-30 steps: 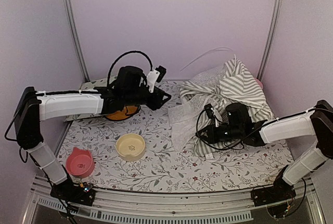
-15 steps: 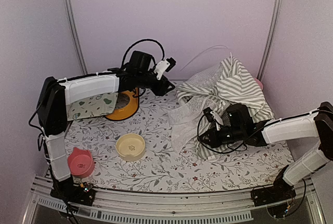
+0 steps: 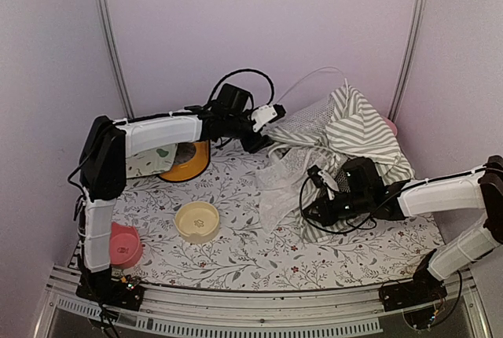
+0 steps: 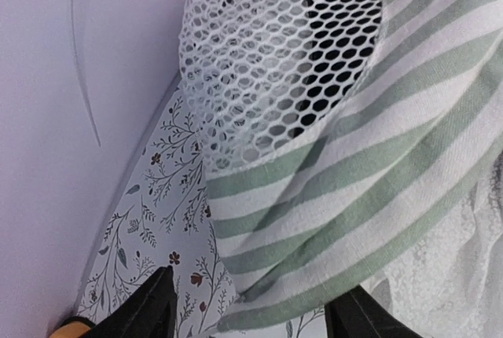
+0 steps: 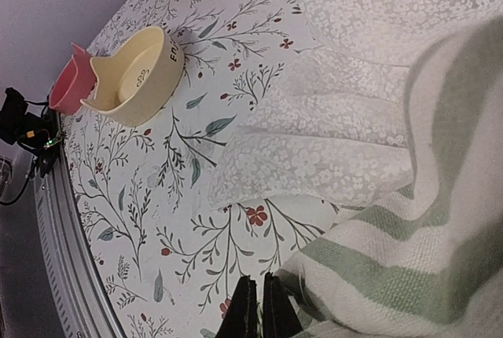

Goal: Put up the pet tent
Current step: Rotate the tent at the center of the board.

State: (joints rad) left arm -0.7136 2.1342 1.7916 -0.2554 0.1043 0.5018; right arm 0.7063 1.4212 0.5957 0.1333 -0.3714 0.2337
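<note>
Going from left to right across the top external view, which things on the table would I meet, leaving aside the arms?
pink bowl → cream bowl → pet tent. The orange bowl and the printed mat overlap these sideways, so I leave them out.

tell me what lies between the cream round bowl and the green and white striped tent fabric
The sheer white lace flap, spread over the floral table cover, with bare cover nearer the cream round bowl. Top and right wrist views show it.

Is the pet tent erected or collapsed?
Collapsed: the pet tent lies in a crumpled heap on the table, with no frame holding it up.
</note>
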